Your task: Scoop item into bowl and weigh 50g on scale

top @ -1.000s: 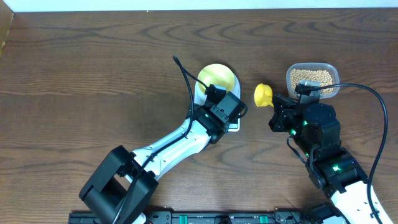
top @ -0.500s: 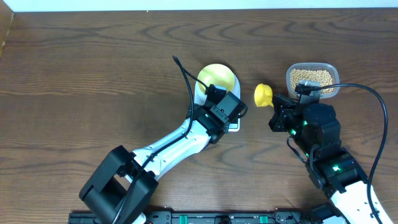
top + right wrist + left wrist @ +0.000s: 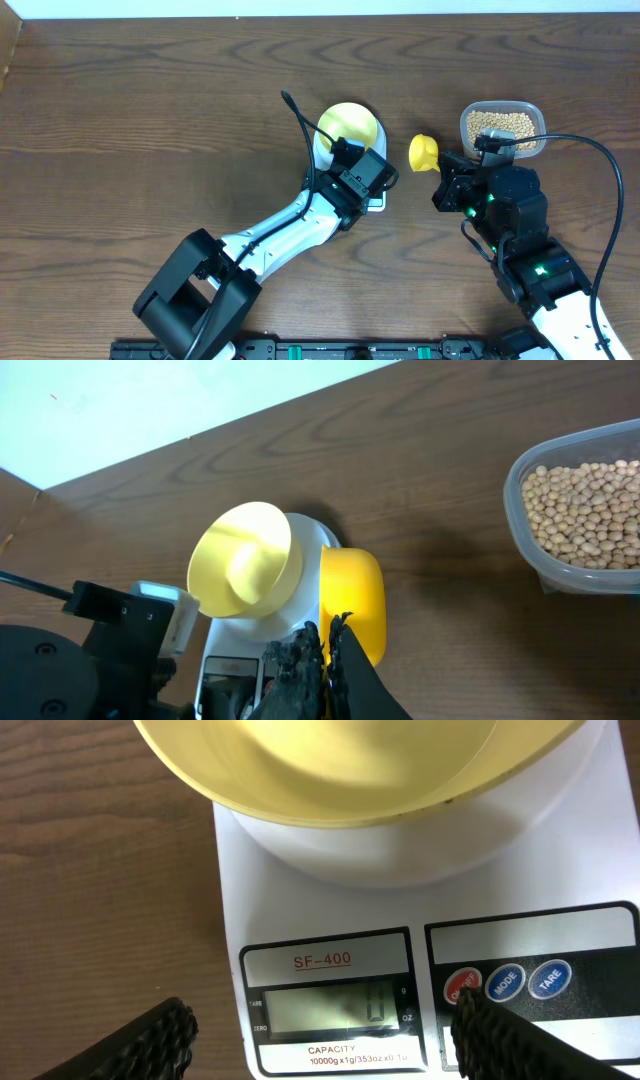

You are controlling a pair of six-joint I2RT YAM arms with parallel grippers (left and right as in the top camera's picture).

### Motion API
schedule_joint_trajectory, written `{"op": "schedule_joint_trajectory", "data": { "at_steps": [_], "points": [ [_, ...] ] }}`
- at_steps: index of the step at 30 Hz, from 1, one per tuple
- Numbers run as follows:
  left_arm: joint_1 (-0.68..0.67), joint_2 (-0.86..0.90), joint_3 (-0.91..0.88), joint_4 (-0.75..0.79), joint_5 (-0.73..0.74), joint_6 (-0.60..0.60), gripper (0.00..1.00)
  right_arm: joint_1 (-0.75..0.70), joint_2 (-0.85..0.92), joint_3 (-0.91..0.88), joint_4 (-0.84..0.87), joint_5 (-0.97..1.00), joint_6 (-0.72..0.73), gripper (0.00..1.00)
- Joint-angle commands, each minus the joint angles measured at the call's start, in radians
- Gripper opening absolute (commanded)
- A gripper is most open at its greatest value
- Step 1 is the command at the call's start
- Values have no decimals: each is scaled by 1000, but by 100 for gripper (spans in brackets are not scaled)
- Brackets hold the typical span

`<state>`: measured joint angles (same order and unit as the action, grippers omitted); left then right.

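Note:
The pale yellow-green bowl point(image 3: 349, 124) stands on the white scale point(image 3: 330, 910), which shows a lit display point(image 3: 330, 1010) reading 0. The bowl is empty in the right wrist view point(image 3: 243, 558). My left gripper point(image 3: 320, 1035) is open, its fingertips either side of the display, just above the scale's front edge. My right gripper point(image 3: 325, 645) is shut on the handle of the bright yellow scoop point(image 3: 353, 600), held between the scale and the tub; the overhead view point(image 3: 424, 152) shows the scoop too. The tan beans point(image 3: 502, 128) fill the clear tub point(image 3: 520, 525).
The clear tub point(image 3: 503, 107) sits at the back right, close to my right arm. The scale has red, and two blue, round buttons point(image 3: 506, 982). Bare wooden table point(image 3: 150, 120) lies to the left.

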<state>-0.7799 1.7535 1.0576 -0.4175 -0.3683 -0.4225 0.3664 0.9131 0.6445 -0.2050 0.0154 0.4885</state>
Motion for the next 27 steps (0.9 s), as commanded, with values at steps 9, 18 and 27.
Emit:
{"op": "schedule_joint_trajectory", "data": {
  "at_steps": [9, 18, 27],
  "points": [
    [1, 40, -15, 19, -6, -9, 84, -6, -12, 15, 3, 8, -15, 1],
    [-2, 40, -15, 29, -2, -9, 84, -6, -12, 15, 8, 3, -14, 1],
    [-2, 61, -15, 46, 1, -9, 84, -6, -12, 15, 14, 1, -15, 1]
  ]
}}
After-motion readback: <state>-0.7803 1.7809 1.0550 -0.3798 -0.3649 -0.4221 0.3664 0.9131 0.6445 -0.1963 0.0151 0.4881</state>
